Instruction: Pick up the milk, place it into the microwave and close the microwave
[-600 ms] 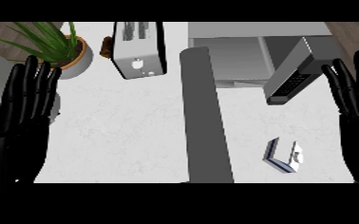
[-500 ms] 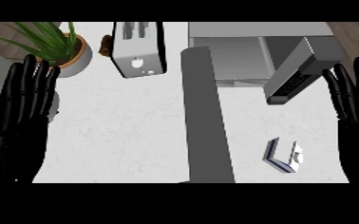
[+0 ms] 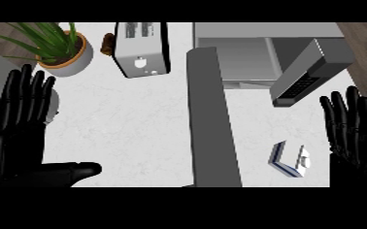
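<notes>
The milk (image 3: 290, 158) is a small white and blue carton lying on the counter at the lower right. My right hand (image 3: 345, 126) is at the right edge, open with fingers straight, just right of and above the carton, apart from it. The microwave (image 3: 267, 53) stands at the top right with its cavity open; its door (image 3: 212, 121) swings out as a long grey slab toward the front edge. My left hand (image 3: 27, 126) rests open at the left edge, fingers up, thumb stretched out low.
A silver toaster (image 3: 142, 48) stands at the top centre, left of the microwave. A potted green plant (image 3: 63, 48) sits at the top left. The microwave's control panel side (image 3: 309, 73) juts out at the right. White counter (image 3: 129, 131) spreads between the left hand and the door.
My right hand has slid down and slightly inward toward the milk carton. The left hand has moved slightly down and its thumb has come into view; the carton and microwave door stay where they were.
</notes>
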